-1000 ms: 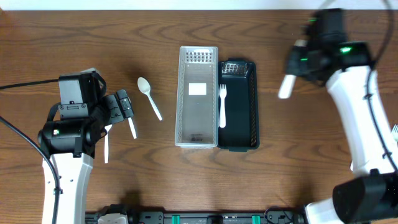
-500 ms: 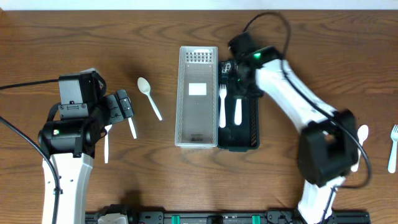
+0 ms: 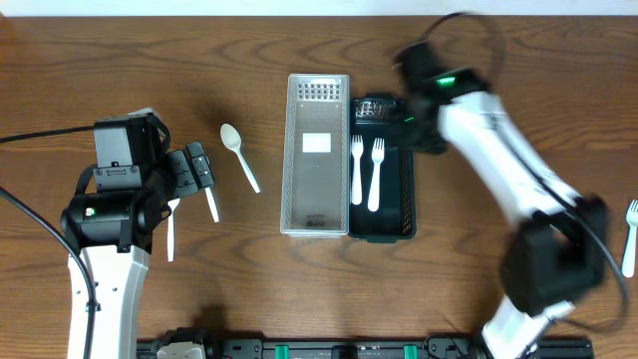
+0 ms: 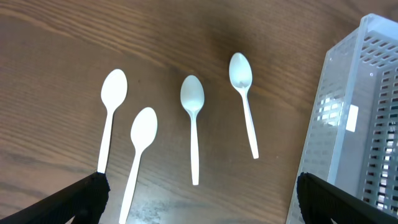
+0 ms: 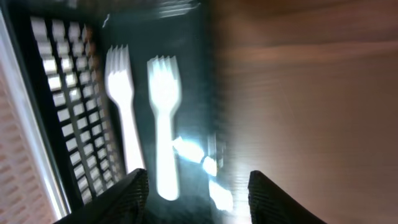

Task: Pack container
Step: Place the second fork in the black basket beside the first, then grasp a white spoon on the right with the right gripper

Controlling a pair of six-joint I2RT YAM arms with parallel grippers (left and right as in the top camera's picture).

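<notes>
A clear slotted container (image 3: 317, 155) stands mid-table with a black slotted container (image 3: 391, 214) against its right side. Two white forks (image 3: 357, 170) (image 3: 377, 172) lie side by side in the black one; they also show in the right wrist view (image 5: 124, 112) (image 5: 165, 124). My right gripper (image 3: 414, 125) (image 5: 199, 199) is open and empty, above the black container's right edge, blurred by motion. My left gripper (image 3: 189, 175) (image 4: 199, 205) is open and empty over several white spoons (image 4: 193, 124) on the wood. One spoon (image 3: 239, 155) lies between it and the clear container (image 4: 354, 124).
Another white fork (image 3: 630, 234) lies at the far right edge of the table. The right arm (image 3: 498, 170) stretches diagonally across the right half of the table. Bare wood lies along the back and front.
The right gripper carried a fork in from the right, left it in the black container beside the first fork, and now draws back to the right. The left arm has not moved.
</notes>
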